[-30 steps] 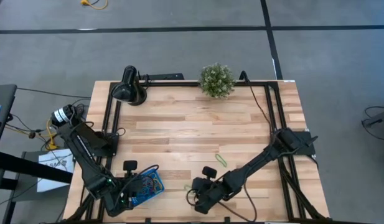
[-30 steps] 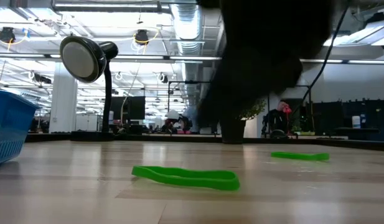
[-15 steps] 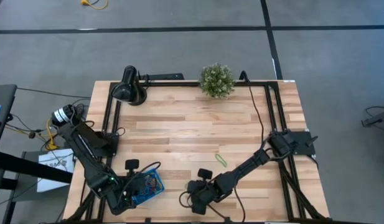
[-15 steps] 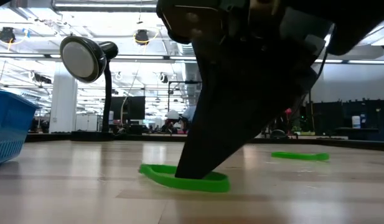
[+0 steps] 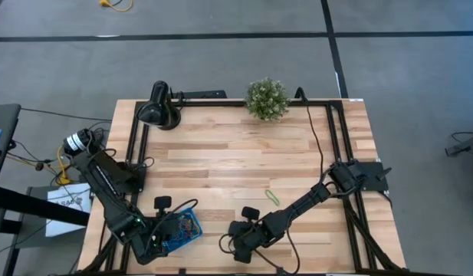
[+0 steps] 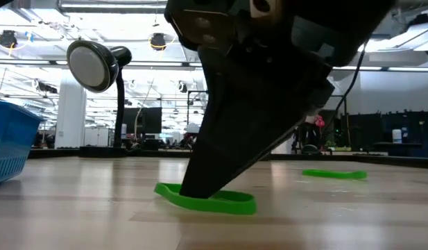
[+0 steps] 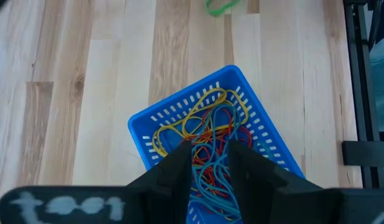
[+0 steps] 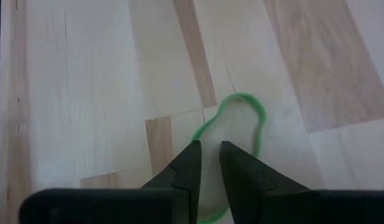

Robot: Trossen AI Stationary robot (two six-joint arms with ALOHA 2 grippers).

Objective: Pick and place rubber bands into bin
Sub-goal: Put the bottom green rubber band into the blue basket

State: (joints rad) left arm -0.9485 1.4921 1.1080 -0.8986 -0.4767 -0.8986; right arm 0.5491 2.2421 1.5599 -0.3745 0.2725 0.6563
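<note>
Two green rubber bands [image 6: 207, 201] lie on the wooden table [image 5: 236, 153]; the right gripper [image 8: 205, 158], fingertips narrowly parted, touches down on the nearer one. The left gripper [image 7: 208, 163], partly open, hovers over the blue bin [image 7: 179, 106].

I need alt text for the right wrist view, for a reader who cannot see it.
The right gripper, fingers close together with a narrow gap, is down on a green rubber band lying on the light wooden table. The band's loop curves out beyond the fingertips.
</note>
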